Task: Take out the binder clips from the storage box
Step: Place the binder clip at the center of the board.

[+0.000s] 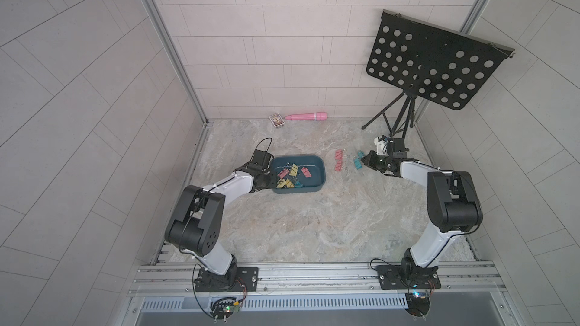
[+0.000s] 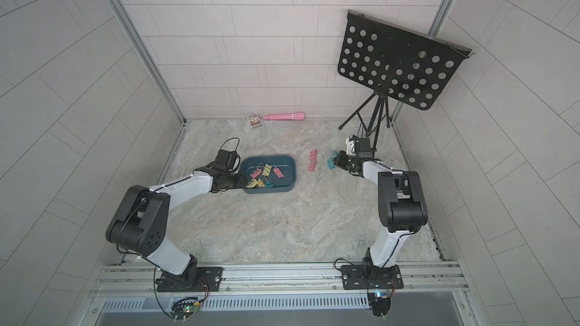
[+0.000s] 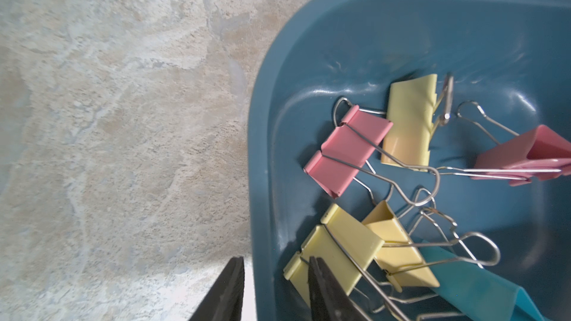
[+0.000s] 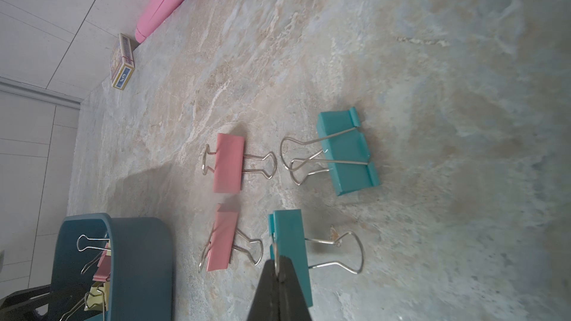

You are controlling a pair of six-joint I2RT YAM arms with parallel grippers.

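Storage box stands on the bench left of centre, with its long axis running from left to right. The left claw is narrow over the left wall, one finger inside and one outside, and seems to pinch this wall to steady the box. Inside lie several binder clips, yellow, pink and one teal, tangled by their wire handles and pointing many ways. To the right, well apart from the box, pink clips lie in a line going away from the robot, and just beside them are two teal ones. The right claw is closed on the raised wire handle of the nearer teal clip. Its long body lies parallel to the pink bodies. Its free handle lies flat and points right, away from the box. I judge this clip is being set down. It is better to open only when the body rests flat, then rise straight up, so the wire does not catch.
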